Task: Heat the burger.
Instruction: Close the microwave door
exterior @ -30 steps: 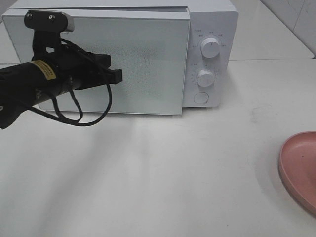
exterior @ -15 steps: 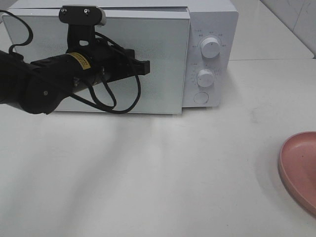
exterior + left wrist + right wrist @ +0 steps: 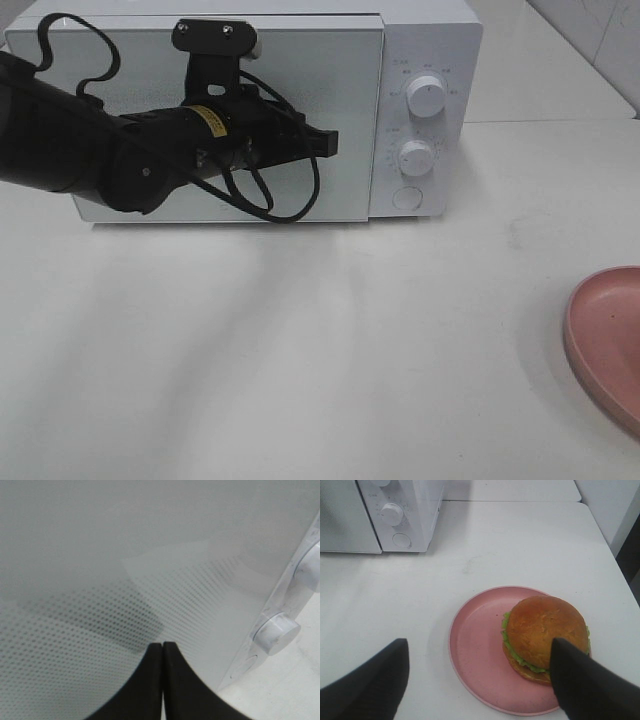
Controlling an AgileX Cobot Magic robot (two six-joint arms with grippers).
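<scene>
Since the earlier frames the left gripper (image 3: 326,143) has been carried rightward across the microwave door (image 3: 120,60), from the door's left part to just short of its right edge, nearing the control panel. Its fingers (image 3: 150,680) are pressed together, nothing held; tips are seen just off the door glass in the wrist view, contact cannot be told. The microwave (image 3: 425,30) sits at the far side of the surface (image 3: 300,350), door nearly shut, two knobs (image 3: 427,96) and a round button (image 3: 406,198) on its right panel. The burger (image 3: 545,635) is shown on the pink plate (image 3: 475,645) near the right edge of the surface, well apart from the microwave, apparently already taken out of it. The right gripper (image 3: 480,675) is held above the plate, fingers spread wide, empty. Likely step: the door goes on being pushed fully shut. Risks: the closed tips could slide off the door or bump a knob, or the light microwave could be shoved back instead of the door closing.
</scene>
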